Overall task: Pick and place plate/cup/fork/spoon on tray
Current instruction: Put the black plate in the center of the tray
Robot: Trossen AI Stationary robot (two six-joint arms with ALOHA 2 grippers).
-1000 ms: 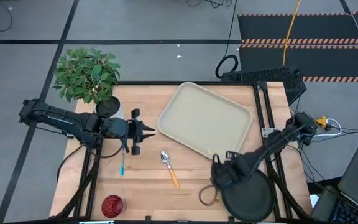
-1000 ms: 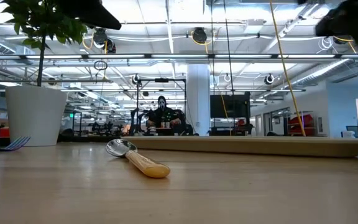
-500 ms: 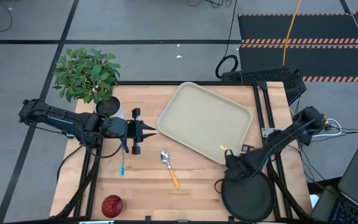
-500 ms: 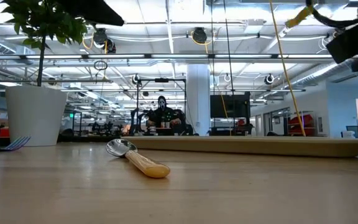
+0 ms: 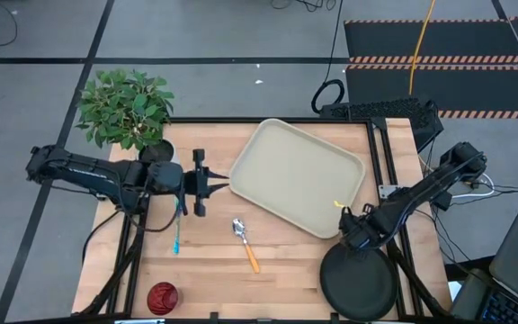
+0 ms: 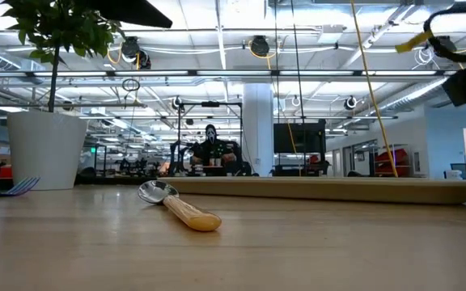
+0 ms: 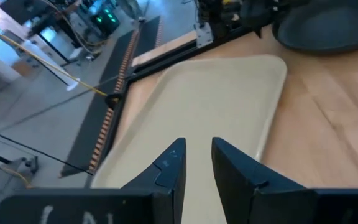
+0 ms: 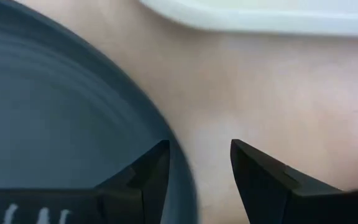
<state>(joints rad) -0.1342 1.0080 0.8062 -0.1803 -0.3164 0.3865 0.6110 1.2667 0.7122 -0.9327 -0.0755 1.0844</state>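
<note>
Big open lab with ceiling lights behind; I work at a light wooden table (image 5: 277,270) on a dark frame. The large beige rectangular tray with rounded corners and a low rim (image 5: 297,175) lies bare at the table's far middle, nothing placed on it yet.

My right gripper (image 8: 194,163) hovers low at the edge of the round flat matte black plate (image 5: 358,286), which lies at the near right corner, just beside the tray's near corner. The fingers (image 8: 149,169) stand open and empty, one over the plate's rim, the other over bare wood, so they straddle the edge. I judge that is the setup for pinching the rim, since a flat plate gives no other hold.

My left gripper (image 5: 216,186) waits off the tray's left side, pointing at it, jaws partly apart, nothing between them. It stays clear of the right arm's path, I reckon.

The slim fork with a light blue handle (image 5: 177,238) lies near the left arm. The small spoon with a shiny silver bowl and an orange handle (image 5: 245,244) lies between the fork and the plate, in front of the tray. The small dark red round cup (image 5: 162,296) stands at the near left corner, well apart from the rest. A green leafy plant in a white pot (image 5: 126,110) stands at the far left corner; not part of the job.
</note>
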